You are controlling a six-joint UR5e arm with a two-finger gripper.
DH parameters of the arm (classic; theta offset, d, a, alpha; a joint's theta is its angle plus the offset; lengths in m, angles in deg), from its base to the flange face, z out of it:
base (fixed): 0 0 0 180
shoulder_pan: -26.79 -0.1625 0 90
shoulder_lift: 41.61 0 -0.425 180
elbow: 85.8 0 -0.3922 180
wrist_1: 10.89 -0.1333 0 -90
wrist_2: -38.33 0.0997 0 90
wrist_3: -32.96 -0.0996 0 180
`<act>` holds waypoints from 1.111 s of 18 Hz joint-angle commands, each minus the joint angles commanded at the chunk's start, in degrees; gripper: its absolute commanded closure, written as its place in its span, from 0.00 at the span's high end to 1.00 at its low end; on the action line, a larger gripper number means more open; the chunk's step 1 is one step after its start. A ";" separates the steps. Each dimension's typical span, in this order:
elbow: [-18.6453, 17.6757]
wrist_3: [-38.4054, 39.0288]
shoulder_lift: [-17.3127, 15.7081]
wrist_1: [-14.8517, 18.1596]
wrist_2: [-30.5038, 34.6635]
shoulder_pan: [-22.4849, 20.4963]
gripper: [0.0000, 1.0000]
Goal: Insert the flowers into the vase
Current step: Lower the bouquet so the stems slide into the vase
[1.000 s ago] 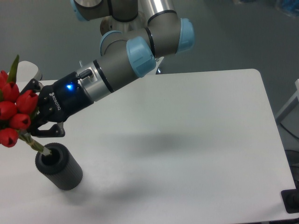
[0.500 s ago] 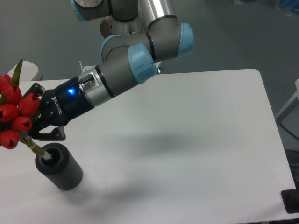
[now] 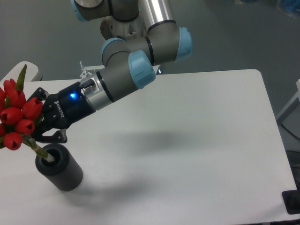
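- Reaching across the white table from the upper centre, a single robot arm leans down to the left, its gripper clamped on the stems of the flowers.
- Red tulip buds crowd the left edge of the picture, tilted up and away from the arm, with one narrow green leaf standing above them.
- Below the buds, the green stems slant down and to the right, and their lower ends sit just inside the round mouth of the vase.
- Standing upright near the table's front left corner, the dark cylinder has its opening directly beneath the black fingers, which hover just above the rim without appearing to touch it.
- Judged from this view, the insertion is under way but incomplete: the stem tips have entered, while most of the stem length and the whole bunch of buds remain outside and at a lean.
- What is left, by the look of it, is to bring the bunch more upright, lower it further into the vase and let go.
- How deep the stems reach inside cannot be told; the vase wall hides them.
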 joint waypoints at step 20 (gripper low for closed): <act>-3.17 -3.60 5.01 0.00 0.18 -0.62 0.37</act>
